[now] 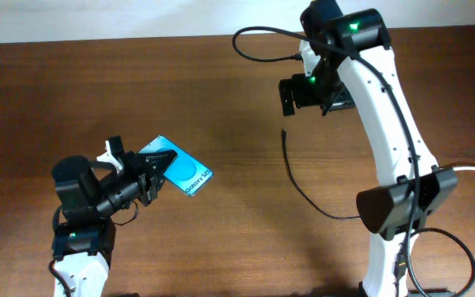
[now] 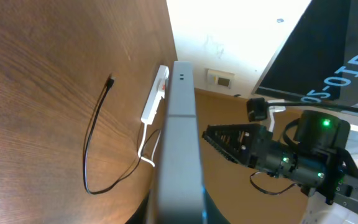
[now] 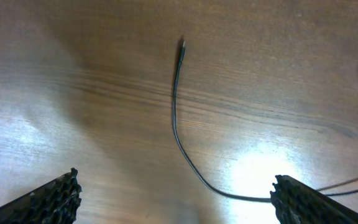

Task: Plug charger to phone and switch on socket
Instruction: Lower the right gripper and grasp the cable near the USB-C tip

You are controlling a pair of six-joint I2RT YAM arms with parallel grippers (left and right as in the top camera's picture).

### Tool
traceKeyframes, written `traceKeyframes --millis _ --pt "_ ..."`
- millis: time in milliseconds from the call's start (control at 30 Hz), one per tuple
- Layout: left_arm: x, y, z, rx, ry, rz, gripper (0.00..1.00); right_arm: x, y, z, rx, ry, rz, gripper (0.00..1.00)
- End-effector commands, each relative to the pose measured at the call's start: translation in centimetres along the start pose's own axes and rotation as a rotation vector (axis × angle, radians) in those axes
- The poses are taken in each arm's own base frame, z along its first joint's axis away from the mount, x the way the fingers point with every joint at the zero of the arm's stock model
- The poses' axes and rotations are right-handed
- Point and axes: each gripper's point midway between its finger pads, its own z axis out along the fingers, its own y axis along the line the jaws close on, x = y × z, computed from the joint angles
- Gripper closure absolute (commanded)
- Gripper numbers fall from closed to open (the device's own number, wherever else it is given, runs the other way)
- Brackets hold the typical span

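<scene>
Overhead, the phone is up off the tabletop at the left, tilted and gripped by the left gripper, whose jaws are clenched on its near-left end. The charger lies loose on the wood at centre-right, its connector tip pointing to the far side and the cable curving near and right until it passes under the right arm. The phone is not plugged in yet, so by my reading the step in hand is picking up the connector end. The right gripper hovers close to that end with its jaws spread wide, one finger at each lower corner of the right wrist view, released and touching nothing. The tip sits farther up that view, apart from the fingers and not between them. The next move calls for bringing the jaws astride the cable just behind the tip, lowering to the wood, and closing on so thin a thing without letting it roll aside, then carrying it left to the port on the phone's end. The socket shows in the left wrist view, lying beyond the cable near the tabletop's right edge with its white cord; its switch looks like a later job
</scene>
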Motion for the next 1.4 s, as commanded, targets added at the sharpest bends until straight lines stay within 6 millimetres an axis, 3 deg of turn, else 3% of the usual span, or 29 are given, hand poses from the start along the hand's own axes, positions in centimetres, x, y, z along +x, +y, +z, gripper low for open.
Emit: traceKeyframes --millis 0,67,133,167,233,267,300,400,500,533,600,667,833,1033,1167,1367 --pt "0.8 -0.9 -0.2 0.029 0.049 0.038 1.0 1.4 -0.1 -6.6 -0.007 -0.169 0.025 0.02" --pt "0.8 -0.9 -0.2 0.029 0.05 0.038 1.0 2.6 0.0 -10.0 -0.025 -0.256 0.029 0.02" --pt "0.9 -1.0 -0.2 0.029 0.053 0.038 1.0 5.5 -0.3 -14.1 -0.044 -0.361 0.044 0.02" --pt "0.9 -1.0 -0.2 0.03 0.053 0.038 1.0 6.9 -0.8 -14.9 -0.037 -0.379 0.081 0.02" --pt "1.0 -1.0 -0.2 0.031 0.057 0.039 1.0 8.6 -2.7 -14.5 0.038 -0.373 0.186 0.02" --pt "1.0 -1.0 -0.2 0.03 0.057 0.038 1.0 8.7 -3.4 -13.3 0.075 -0.353 0.22 0.02" --pt "0.9 -1.0 -0.2 0.03 0.056 0.038 1.0 7.4 -3.2 -10.5 0.078 -0.324 0.218 0.02" --pt "1.0 -1.0 -0.2 0.031 0.059 0.038 1.0 4.7 -2.2 -5.1 0.038 -0.282 0.2 0.02" --pt "1.0 -1.0 -0.2 0.031 0.059 0.038 1.0 2.0 -1.2 2.6 -0.004 -0.191 0.196 0.01" --pt "1.0 -1.0 -0.2 0.031 0.059 0.038 1.0 1.5 -0.9 4.4 -0.016 -0.163 0.195 0.01" --pt "1.0 -1.0 -0.2 0.031 0.058 0.038 1.0 0.1 -0.1 8.8 -0.024 -0.11 0.187 0.11" --pt "0.9 -1.0 -0.2 0.03 0.056 0.038 1.0 -0.2 0.6 13.2 -0.009 -0.047 0.168 0.12" --pt "0.8 -0.9 -0.2 0.028 0.048 0.038 1.0 0.8 2.0 21.0 0.034 0.076 0.125 0.23" --pt "0.7 -0.9 -0.2 0.027 0.044 0.038 1.0 0.3 0.7 22.1 0.103 0.049 0.123 0.25" --pt "0.7 -0.9 -0.2 0.027 0.043 0.038 1.0 0.9 -0.3 23.2 0.146 0.043 0.122 0.38" --pt "0.7 -0.9 -0.2 0.027 0.041 0.038 1.0 2.2 0.3 25.0 0.09 0.067 0.124 0.81"
